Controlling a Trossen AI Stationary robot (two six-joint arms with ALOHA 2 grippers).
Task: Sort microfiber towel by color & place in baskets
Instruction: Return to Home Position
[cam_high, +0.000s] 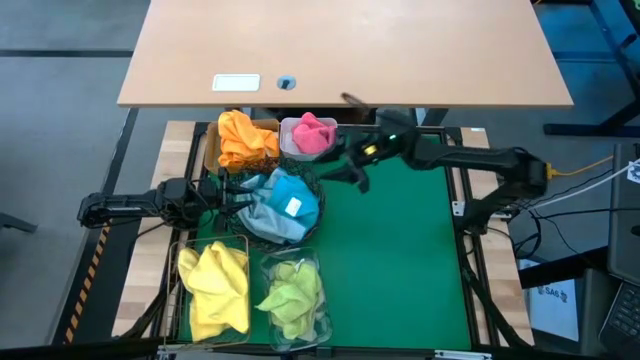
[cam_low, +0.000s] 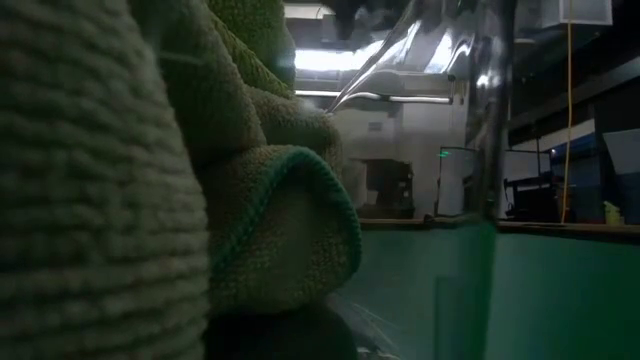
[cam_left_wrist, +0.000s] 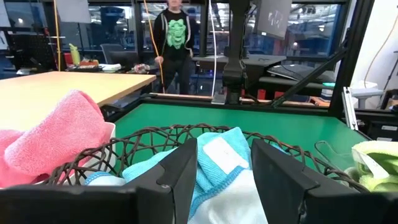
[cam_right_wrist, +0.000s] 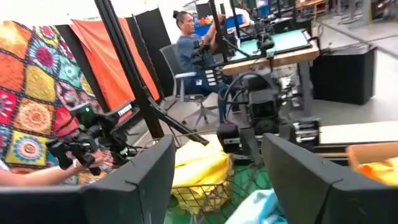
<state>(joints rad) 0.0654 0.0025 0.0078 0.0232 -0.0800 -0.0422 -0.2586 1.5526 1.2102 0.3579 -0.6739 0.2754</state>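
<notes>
L arm (cam_high: 130, 207) + R arm (cam_high: 480, 160) matte blk; L hand (cam_left_wrist: 224, 149) fingers (cam_left_wrist: 177, 180) flat, blocky.

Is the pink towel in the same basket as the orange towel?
No, the pink towel sits in the white tub, the orange towel in the tan box.

Your high view is evenly lit from overhead: the pale tabletop (cam_high: 400, 50) is brightest, the green mat (cam_high: 400, 250) even in tone. Your low view is dim: the olive-green towel (cam_low: 270, 210) close to the lens sits in shadow, with a ceiling light (cam_low: 335, 60) glaring white behind it. Both wrist views are bright — the room beyond them is well lit.
</notes>
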